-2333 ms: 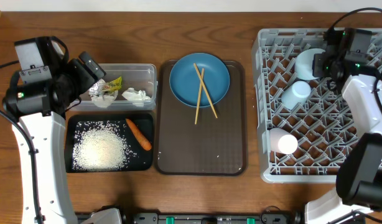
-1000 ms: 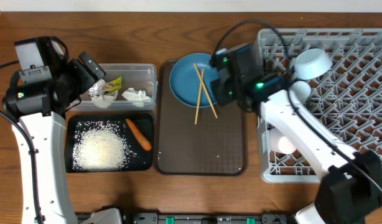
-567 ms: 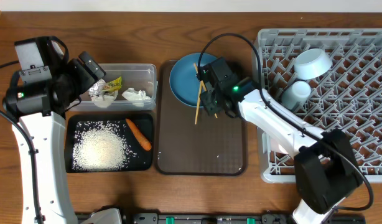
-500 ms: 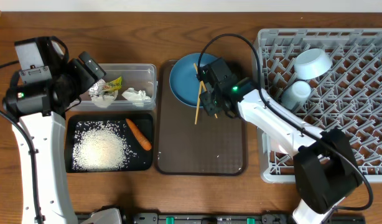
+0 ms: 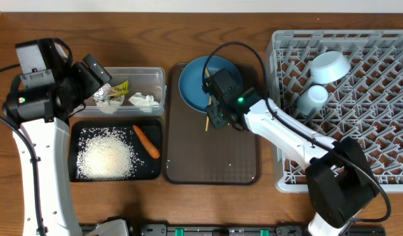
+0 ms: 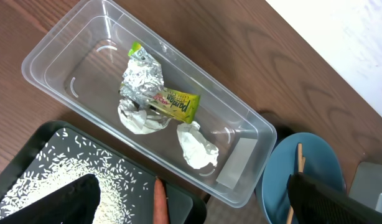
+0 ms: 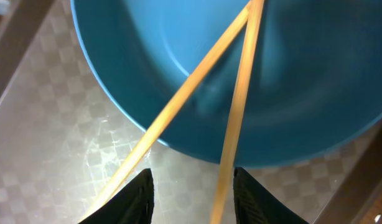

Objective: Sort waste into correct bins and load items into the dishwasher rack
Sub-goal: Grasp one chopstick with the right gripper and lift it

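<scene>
Overhead: waste (image 5: 106,157) is binned, bowl (image 5: 329,65) & cup (image 5: 313,99) are racked; plate (image 5: 191,82) & chopsticks (image 7: 241,112) are yet to be loaded, w/ jaws of right gripper (image 7: 198,199) spread astride one stick, those of left gripper (image 6: 197,202) spread wide, empty.

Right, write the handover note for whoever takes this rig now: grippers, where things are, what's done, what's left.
Left gripper open, hovering over the clear tub. Right gripper open, low over the blue plate, jaws straddling one of the chopsticks, not closed.
Tissue and wrapper in the tub; rice and carrot in the black tray.
White bowl and light-blue cup in the rack; pink cup not in sight.
Left to do: chopsticks and plate, now on the brown tray, into the rack.
</scene>
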`<state>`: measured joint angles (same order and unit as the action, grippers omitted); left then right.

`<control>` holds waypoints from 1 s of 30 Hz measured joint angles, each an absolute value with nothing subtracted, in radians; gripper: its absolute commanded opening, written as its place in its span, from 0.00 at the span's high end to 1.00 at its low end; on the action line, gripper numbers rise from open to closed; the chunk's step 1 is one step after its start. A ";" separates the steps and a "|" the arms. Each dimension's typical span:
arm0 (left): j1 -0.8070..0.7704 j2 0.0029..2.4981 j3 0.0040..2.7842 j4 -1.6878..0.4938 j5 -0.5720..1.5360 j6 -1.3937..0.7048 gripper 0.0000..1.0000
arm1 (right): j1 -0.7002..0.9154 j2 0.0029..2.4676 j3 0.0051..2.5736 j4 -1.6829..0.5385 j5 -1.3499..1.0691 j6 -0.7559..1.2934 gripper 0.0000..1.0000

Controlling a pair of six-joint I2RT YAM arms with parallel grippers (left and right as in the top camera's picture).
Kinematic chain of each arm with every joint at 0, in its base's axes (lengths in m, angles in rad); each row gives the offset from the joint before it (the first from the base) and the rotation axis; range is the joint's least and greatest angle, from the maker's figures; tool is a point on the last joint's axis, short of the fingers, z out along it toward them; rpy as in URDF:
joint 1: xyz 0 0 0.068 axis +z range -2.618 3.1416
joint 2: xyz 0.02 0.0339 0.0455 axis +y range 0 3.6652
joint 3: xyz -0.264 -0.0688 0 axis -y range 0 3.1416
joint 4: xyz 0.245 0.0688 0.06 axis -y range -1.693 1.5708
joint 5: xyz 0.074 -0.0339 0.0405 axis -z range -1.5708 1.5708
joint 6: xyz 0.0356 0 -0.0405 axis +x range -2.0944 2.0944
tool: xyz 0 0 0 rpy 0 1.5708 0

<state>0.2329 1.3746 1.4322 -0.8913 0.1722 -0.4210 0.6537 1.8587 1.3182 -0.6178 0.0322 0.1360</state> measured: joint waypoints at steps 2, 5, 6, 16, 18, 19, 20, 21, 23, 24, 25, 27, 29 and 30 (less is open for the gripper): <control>0.233 1.375 1.432 -0.891 0.172 -0.421 0.02 | 0.655 1.859 1.311 -0.618 0.038 0.139 0.59; 0.233 1.375 1.432 -0.891 0.172 -0.421 0.02 | 0.656 1.859 1.300 -0.617 0.046 0.142 0.60; 0.233 1.375 1.432 -0.891 0.172 -0.421 0.02 | 0.656 1.859 1.294 -0.616 0.048 0.142 0.61; 0.233 1.375 1.432 -0.891 0.172 -0.421 0.02 | 0.656 1.859 1.266 -0.576 0.060 0.147 0.97; 0.233 1.375 1.432 -0.891 0.172 -0.421 0.02 | 0.656 1.859 1.266 -0.570 0.062 0.153 0.98; 0.233 1.375 1.432 -0.891 0.172 -0.421 0.02 | 0.656 1.859 1.266 -0.566 0.063 0.153 0.99; 0.233 1.375 1.432 -0.891 0.172 -0.421 0.02 | 0.656 1.859 1.266 -0.565 0.063 0.153 0.99; 0.233 1.375 1.432 -0.891 0.172 -0.421 0.02 | 0.656 1.859 1.266 -0.565 0.062 0.153 0.99; 0.233 1.375 1.432 -0.891 0.172 -0.421 0.02 | 0.656 1.859 1.266 -0.564 0.063 0.153 0.99; 0.233 1.375 1.432 -0.891 0.172 -0.421 0.02 | 0.656 1.859 1.266 -0.565 0.063 0.153 0.99; 0.233 1.375 1.432 -0.891 0.172 -0.421 0.02 | 0.656 1.858 1.267 -0.567 0.063 0.153 0.99; 0.233 1.375 1.432 -0.891 0.172 -0.421 0.02 | 0.656 1.856 1.268 -0.579 0.063 0.153 0.99; 0.233 1.375 1.432 -0.891 0.172 -0.421 0.02 | 0.656 1.845 1.269 -0.601 0.063 0.153 0.99; 0.233 1.375 1.432 -0.891 0.172 -0.421 0.02 | 0.656 1.835 1.270 -0.612 0.063 0.154 0.99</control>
<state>0.2329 1.3746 1.4322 -0.8913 0.1722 -0.4210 0.6556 1.8347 1.2697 -0.6117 0.0628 0.1543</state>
